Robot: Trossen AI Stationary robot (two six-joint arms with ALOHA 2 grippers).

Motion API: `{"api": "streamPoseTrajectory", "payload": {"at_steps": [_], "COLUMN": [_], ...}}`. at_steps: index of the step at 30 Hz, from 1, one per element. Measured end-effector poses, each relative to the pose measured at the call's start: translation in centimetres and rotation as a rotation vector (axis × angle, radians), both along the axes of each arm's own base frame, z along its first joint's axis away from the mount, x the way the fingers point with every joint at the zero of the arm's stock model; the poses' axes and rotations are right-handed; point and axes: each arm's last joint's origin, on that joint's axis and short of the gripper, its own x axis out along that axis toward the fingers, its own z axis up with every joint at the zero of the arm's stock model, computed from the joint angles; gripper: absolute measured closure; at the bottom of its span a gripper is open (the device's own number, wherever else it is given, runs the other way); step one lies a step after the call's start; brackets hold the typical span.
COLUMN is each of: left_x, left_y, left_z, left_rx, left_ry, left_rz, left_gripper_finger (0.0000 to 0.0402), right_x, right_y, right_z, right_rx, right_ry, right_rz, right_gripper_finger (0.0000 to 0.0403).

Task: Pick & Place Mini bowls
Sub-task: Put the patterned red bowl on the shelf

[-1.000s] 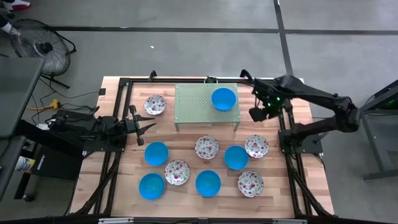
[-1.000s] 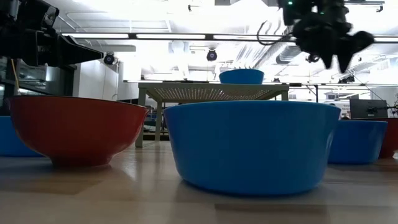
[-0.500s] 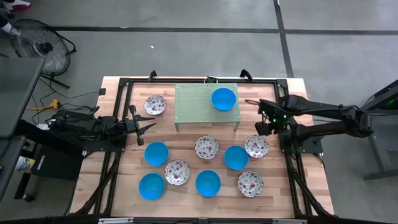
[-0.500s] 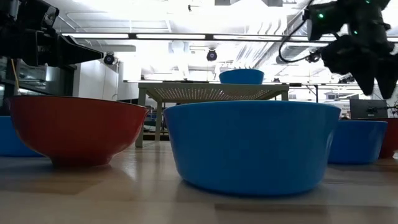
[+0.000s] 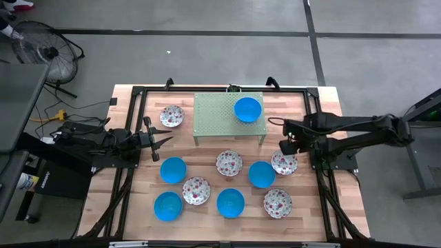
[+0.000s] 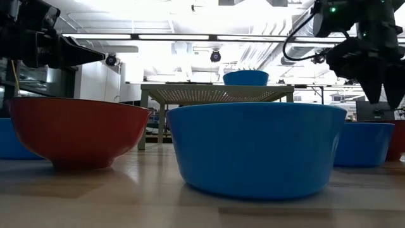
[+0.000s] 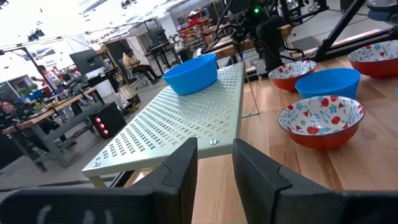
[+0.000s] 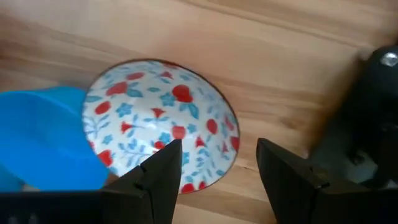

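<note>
One blue mini bowl (image 5: 247, 109) stands on the green perforated stand (image 5: 220, 118). On the wooden table lie several more mini bowls, blue ones such as (image 5: 262, 174) and floral ones such as (image 5: 229, 163). My right gripper (image 5: 285, 147) points down, open, just above the far rim of the right-hand floral bowl (image 8: 155, 121), touching nothing. In the low view it hangs at the right (image 6: 380, 88). My left gripper (image 5: 162, 140) waits level at the table's left, its fingers (image 7: 186, 171) a little apart with nothing between them.
The black frame rails (image 5: 313, 148) run close by my right gripper. A blue bowl (image 8: 43, 137) sits right next to the floral bowl under it. A floral bowl (image 5: 171, 116) lies left of the stand. Beyond the table are people at desks (image 7: 134, 62).
My right gripper has swung from beside the stand's right end toward the table's near edge and come down over the right-hand floral bowl, rolling a little. It has stayed open. No bowl has moved.
</note>
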Motion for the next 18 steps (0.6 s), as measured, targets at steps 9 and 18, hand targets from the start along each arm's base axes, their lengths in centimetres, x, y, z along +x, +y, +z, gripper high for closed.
{"api": "streamPoseTrajectory", "payload": {"at_steps": [9,18], "left_x": [0.0,0.0], "left_y": [0.0,0.0], "left_z": [-0.1,-0.1], "left_rx": [0.004,0.004], "left_ry": [0.017,0.017], "left_rz": [-0.002,-0.002], "left_gripper_finger": [0.0305,0.0305], "right_x": [1.5,3.6], "right_y": [0.5,-0.7], "right_z": [-0.7,-0.5], "right_rx": [-0.022,-0.022], "right_ry": [-0.032,-0.108], "right_rz": [0.111,0.475], "right_gripper_finger": [0.0208,0.0208]}}
